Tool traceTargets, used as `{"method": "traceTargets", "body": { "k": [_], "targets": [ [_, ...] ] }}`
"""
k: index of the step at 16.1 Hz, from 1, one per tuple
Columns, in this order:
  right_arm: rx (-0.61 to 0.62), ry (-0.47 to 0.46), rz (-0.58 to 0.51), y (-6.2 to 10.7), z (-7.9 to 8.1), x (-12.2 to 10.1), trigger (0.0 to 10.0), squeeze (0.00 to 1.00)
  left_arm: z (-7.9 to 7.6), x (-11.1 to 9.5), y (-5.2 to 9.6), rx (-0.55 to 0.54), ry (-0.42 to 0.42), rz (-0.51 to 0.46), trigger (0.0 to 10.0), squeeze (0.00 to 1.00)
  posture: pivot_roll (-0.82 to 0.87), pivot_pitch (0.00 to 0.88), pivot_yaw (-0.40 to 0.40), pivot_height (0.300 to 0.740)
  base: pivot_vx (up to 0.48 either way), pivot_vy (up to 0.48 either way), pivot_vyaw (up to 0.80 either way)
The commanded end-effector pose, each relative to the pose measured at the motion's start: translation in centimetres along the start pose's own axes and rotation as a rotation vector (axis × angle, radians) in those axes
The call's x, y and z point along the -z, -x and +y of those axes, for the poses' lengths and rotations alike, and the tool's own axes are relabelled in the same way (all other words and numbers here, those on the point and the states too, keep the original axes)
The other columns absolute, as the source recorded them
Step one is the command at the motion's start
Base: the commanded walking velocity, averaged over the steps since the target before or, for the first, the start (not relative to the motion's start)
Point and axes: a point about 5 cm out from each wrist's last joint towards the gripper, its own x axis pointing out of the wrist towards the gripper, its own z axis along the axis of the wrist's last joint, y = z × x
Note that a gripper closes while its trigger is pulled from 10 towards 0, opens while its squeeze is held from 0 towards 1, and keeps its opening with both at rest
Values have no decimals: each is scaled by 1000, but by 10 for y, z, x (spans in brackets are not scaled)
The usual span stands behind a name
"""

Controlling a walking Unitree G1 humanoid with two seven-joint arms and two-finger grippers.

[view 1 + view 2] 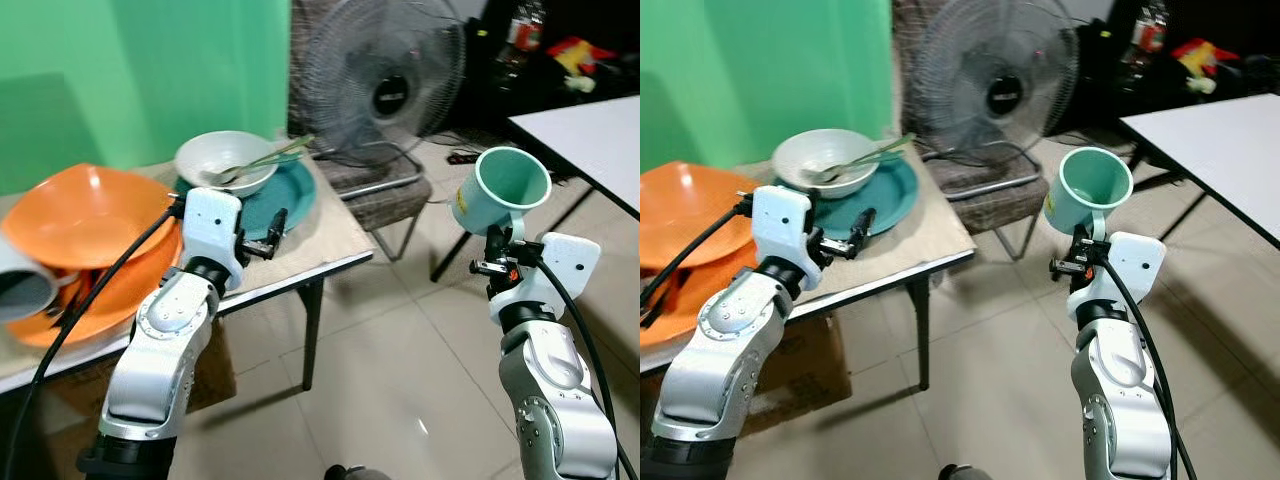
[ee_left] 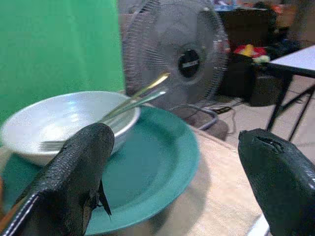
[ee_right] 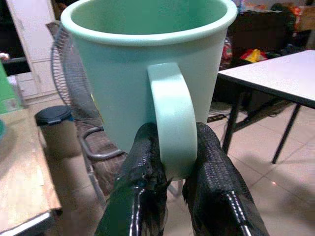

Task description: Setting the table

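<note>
In the right half of the head views, the right gripper (image 1: 512,232) is holding a mint-green mug (image 1: 505,190) up in the air over the tiled floor (image 1: 400,370), its two black fingers (image 3: 142,162) clamping together on the mug's handle (image 3: 172,128) — the mug is sitting upright above the wrist, its mouth tilting slightly toward the camera. At left of centre, the left gripper (image 1: 272,232) is hovering well above the near rim of a teal plate (image 1: 290,195), its fingers (image 2: 74,177) standing wide apart and gripping nothing. The plate is lying on a small beige-topped table (image 1: 335,245), and a white bowl (image 1: 225,160) is resting on the plate's far side with cutlery (image 1: 265,158) leaning out of it. Orange bowls (image 1: 85,235) are sitting stacked at the left edge of the frame. Behind the small table, at upper centre, a floor fan (image 1: 385,85) is standing — and a white table (image 1: 590,140) is reaching in from the upper right.
</note>
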Motion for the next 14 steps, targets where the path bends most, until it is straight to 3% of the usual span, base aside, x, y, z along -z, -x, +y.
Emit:
{"method": "traceTargets", "body": {
  "k": [1,4,10,14],
  "targets": [
    [-2,-6,12,0,-4,2,10000,0,-2,-1,2,3,-8,-9,10000,0,94,0,-70,740,0,0,-781],
    [-4,-8,31,0,-5,4,10000,0,3,-3,4,-22,7,-20,10000,0,97,0,-71,740,0,0,-785],
    [26,12,59,6,-9,11,10000,0,-5,1,5,31,-16,-19,10000,0,75,0,-63,740,47,0,-782],
    [3,10,61,8,-12,12,10000,0,-7,-3,3,64,-36,-33,10000,0,73,0,-65,740,304,0,-200]
  ]
}}
